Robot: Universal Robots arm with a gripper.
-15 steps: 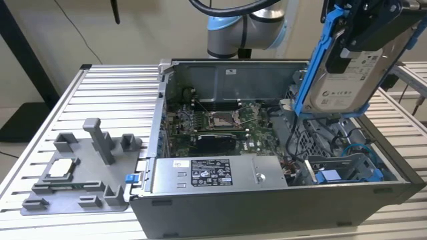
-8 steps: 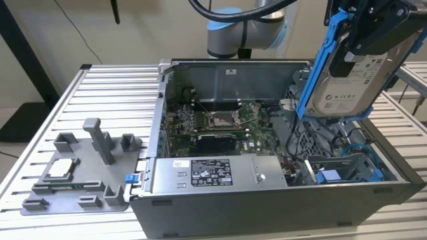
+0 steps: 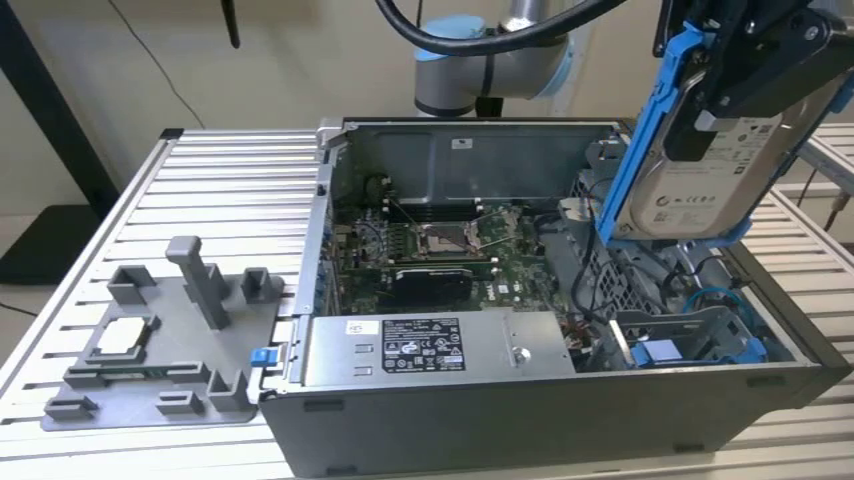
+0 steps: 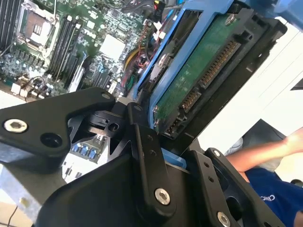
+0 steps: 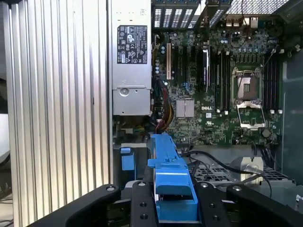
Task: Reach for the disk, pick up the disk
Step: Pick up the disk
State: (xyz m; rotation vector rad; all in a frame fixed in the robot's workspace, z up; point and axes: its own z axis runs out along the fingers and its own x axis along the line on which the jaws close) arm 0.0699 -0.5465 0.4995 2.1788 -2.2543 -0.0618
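One open computer case (image 3: 534, 420) sits on a slatted metal table (image 3: 200, 190), motherboard (image 3: 441, 250) exposed. Above its drive end (the exterior view's right), the black gripper (image 3: 747, 75) pinches the disk (image 3: 714, 170), lifted clear and tilted in its blue frame.

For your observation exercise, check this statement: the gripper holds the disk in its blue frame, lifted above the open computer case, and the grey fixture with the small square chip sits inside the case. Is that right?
Not quite. The gripper does hold the disk above the open computer case, but the grey fixture with the small square chip sits on the table beside the case, on the exterior view's left.
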